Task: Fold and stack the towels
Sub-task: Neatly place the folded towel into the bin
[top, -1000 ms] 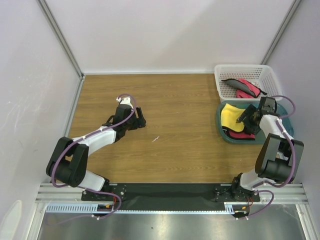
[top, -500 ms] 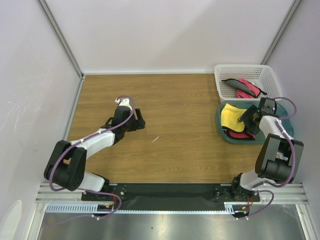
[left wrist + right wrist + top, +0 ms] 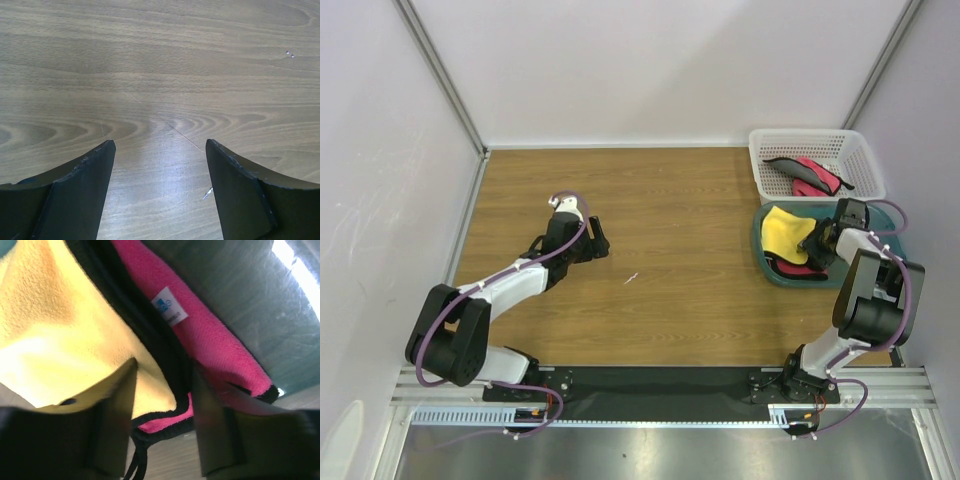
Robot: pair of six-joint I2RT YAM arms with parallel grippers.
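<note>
A yellow towel [image 3: 782, 230] lies on top of a pink-red towel [image 3: 790, 268] inside the teal tub [image 3: 760, 250]. My right gripper [image 3: 810, 245] reaches into the tub. In the right wrist view its jaws [image 3: 164, 370] stand partly apart around the black-edged corner of the yellow towel [image 3: 65, 325], with the pink-red towel [image 3: 200, 325] just under it. The fabric does not look pinched. More pink-red towels [image 3: 805, 175] sit crumpled in the white basket [image 3: 800, 140]. My left gripper [image 3: 603, 240] hovers open over bare wood [image 3: 160, 145], holding nothing.
The basket stands at the back right corner, the tub right in front of it. A small white scrap [image 3: 632, 278] lies on the wooden table near the middle. White walls close in the table on three sides.
The right gripper's jaws have narrowed around the towel corner and it has sunk a little into the tub. The left arm drew slightly back toward the left.
</note>
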